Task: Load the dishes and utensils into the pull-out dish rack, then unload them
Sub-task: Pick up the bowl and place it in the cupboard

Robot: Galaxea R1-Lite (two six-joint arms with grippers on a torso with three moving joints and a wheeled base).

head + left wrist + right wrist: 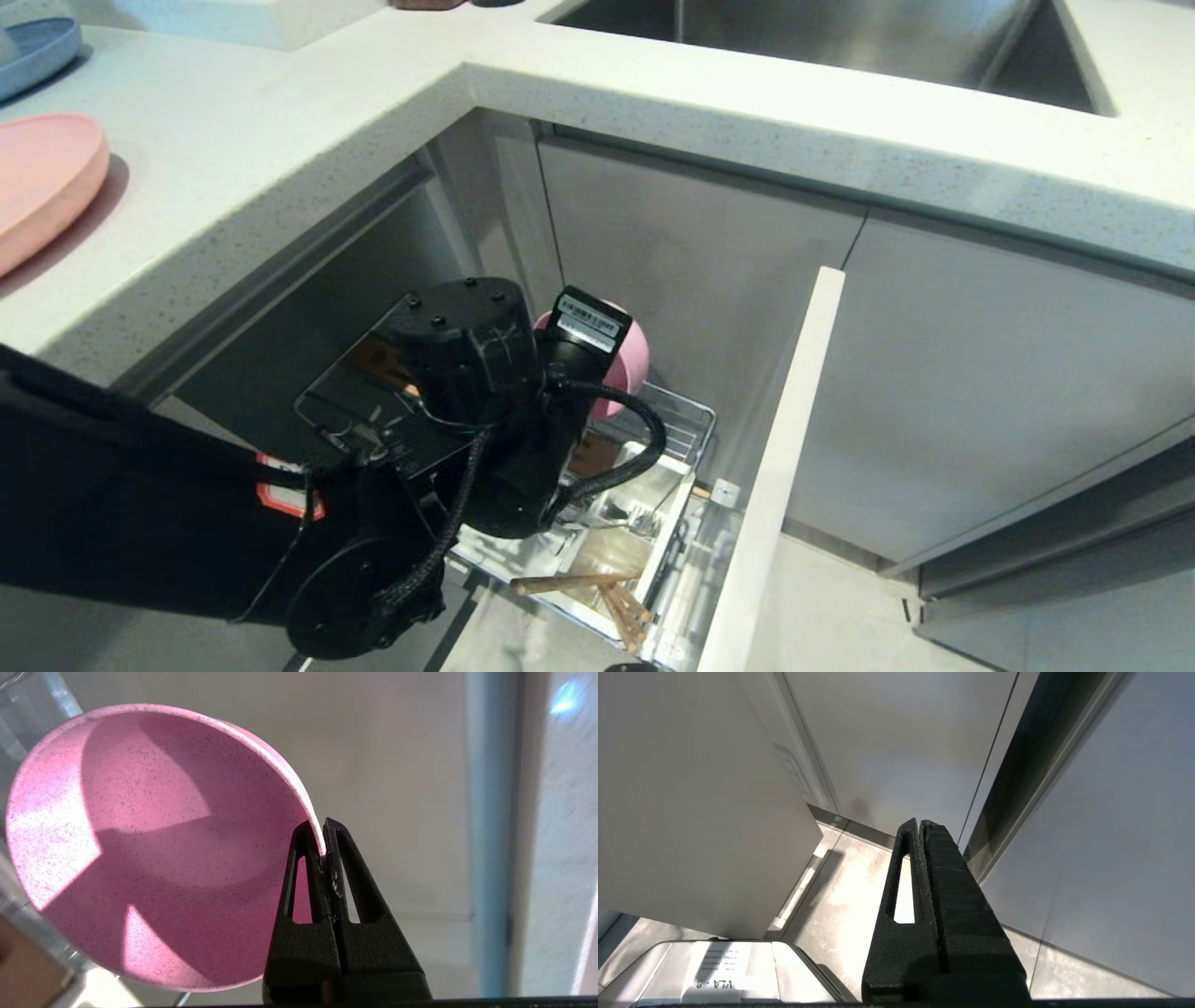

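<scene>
Pink bowl [149, 849] sits clamped by its rim in the left gripper [323, 847], whose 2 black fingers [348, 868] are pressed together on the thin edge, 1 inside the wall and 1 outside. In the left wrist view the bowl is tipped so its speckled interior faces the camera, and no part of it can be seen resting on anything. From the head view the left arm reaches down below the white countertop [280, 168] into the open corner cabinet, and only a sliver of the bowl [627, 369] shows past the wrist, above the back end of the pull-out dish rack [686, 420].

The rack is drawn out beside the open white cabinet door [775, 485]. Wooden utensils [597, 593] lie in its near compartment, tips fanned toward the front; a metal fork [635, 515] seems to lie just behind them, though glare makes it hard to read.

The pink plate [42, 187] rests on the countertop at the far left, with a blue plate [33, 51] behind it. A steel sink [822, 37] is set into the counter at the back.

The right gripper [920, 826] hangs low near the floor beside the cabinet fronts, its fingers closed against each other on nothing.
</scene>
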